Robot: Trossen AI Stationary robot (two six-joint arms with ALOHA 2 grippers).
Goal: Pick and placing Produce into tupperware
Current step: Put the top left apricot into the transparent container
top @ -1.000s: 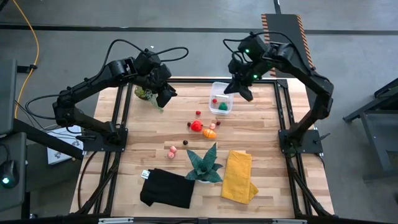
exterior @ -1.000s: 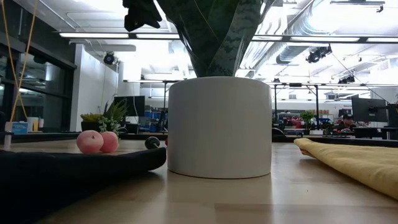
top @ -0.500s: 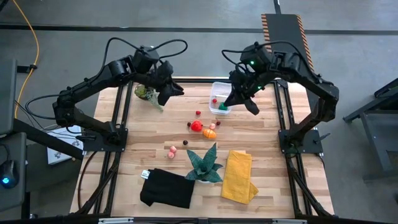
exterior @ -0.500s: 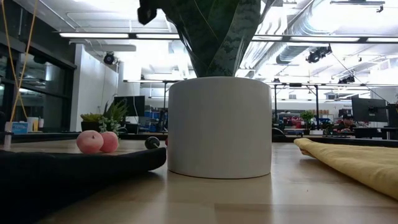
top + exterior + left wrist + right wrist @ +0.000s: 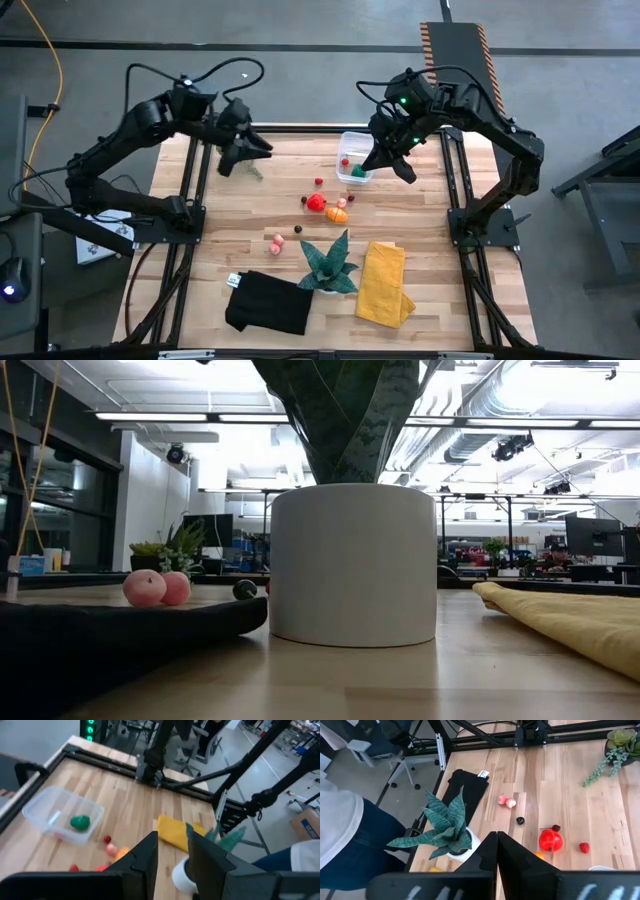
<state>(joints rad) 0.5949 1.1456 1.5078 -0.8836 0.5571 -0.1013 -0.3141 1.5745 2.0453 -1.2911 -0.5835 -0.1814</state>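
Observation:
The clear tupperware [image 5: 354, 158] stands at the table's far middle, with a green piece [image 5: 80, 822] and a small red piece [image 5: 345, 161] inside. More produce lies loose on the wood nearer the middle: a red pepper [image 5: 316, 203], an orange piece [image 5: 338, 213], a small red berry [image 5: 319, 182], two pink fruits [image 5: 276, 241] and a dark berry [image 5: 298, 229]. My right gripper [image 5: 375, 160] hovers shut over the tub's right rim, holding nothing. My left gripper [image 5: 264, 150] is raised at the far left, pointing toward the tub, slightly open [image 5: 172, 855] and empty.
A teal spiky plant in a white pot [image 5: 328, 265] stands near the front middle, with a folded yellow cloth [image 5: 385, 285] to its right and a black cloth [image 5: 268, 303] to its left. A small leafy plant [image 5: 240, 160] sits under my left gripper. A person [image 5: 340, 820] stands beside the table.
My left gripper has drawn back toward the table's left edge and risen, leaving the low view through the top, and its wrist has turned. My right gripper has shifted a little toward the near edge at the tub's right side, then stayed. No produce has moved.

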